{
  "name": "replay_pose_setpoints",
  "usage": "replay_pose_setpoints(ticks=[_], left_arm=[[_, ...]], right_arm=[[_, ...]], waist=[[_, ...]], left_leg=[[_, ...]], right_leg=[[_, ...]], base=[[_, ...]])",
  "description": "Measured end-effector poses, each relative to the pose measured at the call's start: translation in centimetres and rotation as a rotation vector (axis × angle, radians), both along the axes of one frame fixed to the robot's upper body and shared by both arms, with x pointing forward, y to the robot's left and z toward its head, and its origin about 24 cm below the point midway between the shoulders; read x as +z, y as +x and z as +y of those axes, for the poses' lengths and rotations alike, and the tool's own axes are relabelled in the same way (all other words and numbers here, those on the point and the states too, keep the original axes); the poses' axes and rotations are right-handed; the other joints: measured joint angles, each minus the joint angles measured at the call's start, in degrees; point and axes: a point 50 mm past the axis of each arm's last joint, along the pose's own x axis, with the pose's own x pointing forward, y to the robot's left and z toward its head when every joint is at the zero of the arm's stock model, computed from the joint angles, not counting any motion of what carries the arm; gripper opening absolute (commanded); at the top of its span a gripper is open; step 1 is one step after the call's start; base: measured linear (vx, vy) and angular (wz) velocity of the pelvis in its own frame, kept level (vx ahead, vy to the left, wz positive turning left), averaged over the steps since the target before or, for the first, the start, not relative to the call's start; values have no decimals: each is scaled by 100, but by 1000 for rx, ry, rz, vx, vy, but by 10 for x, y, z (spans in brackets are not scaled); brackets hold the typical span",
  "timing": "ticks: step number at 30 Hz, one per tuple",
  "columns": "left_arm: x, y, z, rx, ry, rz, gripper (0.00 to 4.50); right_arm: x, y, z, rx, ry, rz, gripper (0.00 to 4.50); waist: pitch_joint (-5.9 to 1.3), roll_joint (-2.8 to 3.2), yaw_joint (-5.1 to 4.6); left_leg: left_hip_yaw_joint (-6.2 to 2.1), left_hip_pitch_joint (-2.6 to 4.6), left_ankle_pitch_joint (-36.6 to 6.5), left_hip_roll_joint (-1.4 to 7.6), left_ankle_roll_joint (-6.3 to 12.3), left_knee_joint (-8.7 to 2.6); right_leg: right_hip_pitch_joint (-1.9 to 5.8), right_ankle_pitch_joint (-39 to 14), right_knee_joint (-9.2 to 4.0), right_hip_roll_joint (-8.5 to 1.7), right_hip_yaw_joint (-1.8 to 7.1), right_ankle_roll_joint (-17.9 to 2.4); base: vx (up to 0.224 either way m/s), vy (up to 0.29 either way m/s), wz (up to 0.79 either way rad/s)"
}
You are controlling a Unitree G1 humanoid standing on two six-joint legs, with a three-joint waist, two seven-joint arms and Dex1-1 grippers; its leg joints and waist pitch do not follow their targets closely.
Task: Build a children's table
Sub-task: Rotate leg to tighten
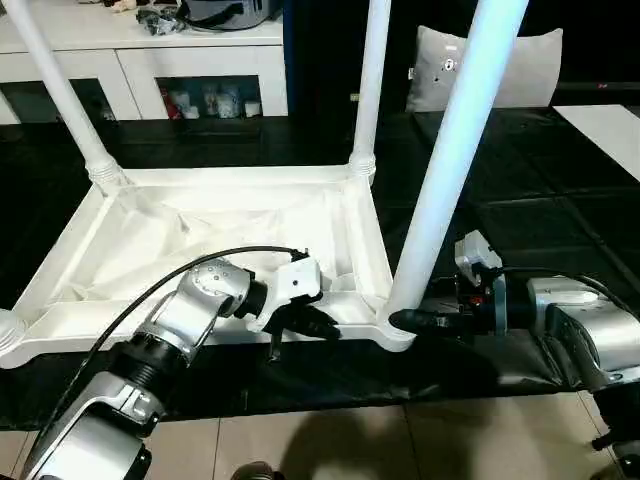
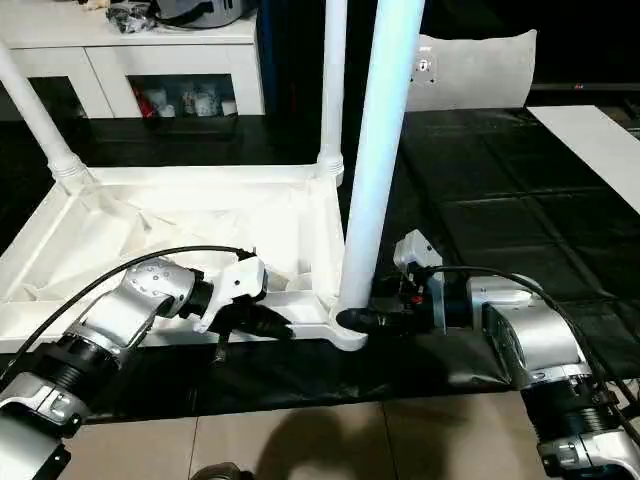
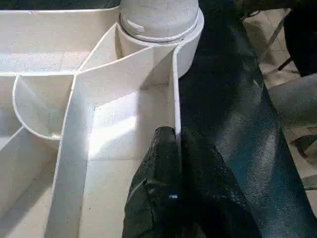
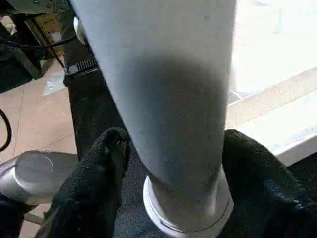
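Pinched tight, the left gripper (image 1: 318,322) has the thin near rim wall of the children's table (image 2: 60,235) between its two black fingers (image 3: 163,163); the left wrist view makes that plain, one pad inside the rim, one outside over the black mat (image 1: 520,215). Spread wider, the right gripper (image 4: 171,163) straddles the base of the nearest leg (image 1: 450,160), a finger on either side of the tube just above its collar; whether the pads actually press on it I cannot tell. The head views add what the wrists miss: the table lies upside down on the mat, ribbed underside up, and the right gripper comes in level from the right at the near right corner socket. Legs counted standing in sockets: four, the near right one, the near left one, a far right leg (image 1: 372,80) and a far left leg (image 1: 60,90). Behind stand one white cabinet (image 1: 140,60) and one grey cushion (image 1: 490,65).
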Motion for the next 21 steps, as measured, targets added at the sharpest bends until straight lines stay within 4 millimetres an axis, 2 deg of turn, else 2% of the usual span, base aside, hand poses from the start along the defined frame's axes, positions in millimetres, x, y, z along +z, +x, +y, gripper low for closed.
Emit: replay_pose_setpoints(ticks=[7,13,16,17,21], left_arm=[[-1,-1,0,-6,-1,5,0],[-1,-1,-1,19,-18,35,0],[-3,2,1,98,-19,43,0],[-3,4,1,136,-17,35,0],[-4,12,-4,298,-27,25,0]], right_arm=[[-1,0,0,-2,-1,12,210],[-1,-2,4,-35,6,17,199],[-4,2,13,-132,16,-1,198],[-6,5,16,-186,19,-10,197],[-8,23,29,-423,13,-27,194]], waist=[[0,0,2],[0,0,-9],[-3,3,-43],[-4,3,-69],[-4,3,-297]], left_leg=[[0,1,0,0,0,0],[0,4,0,0,0,0],[0,15,2,0,-3,-1],[0,21,4,0,-6,0],[0,31,6,-2,-11,0]], right_leg=[[1,0,0,0,0,0],[2,-1,1,0,0,1],[4,3,5,0,1,-2],[5,6,8,0,1,-3],[9,12,-2,1,1,-4]], base=[[0,0,0],[0,0,0],[0,0,0],[0,0,0],[0,0,0]])
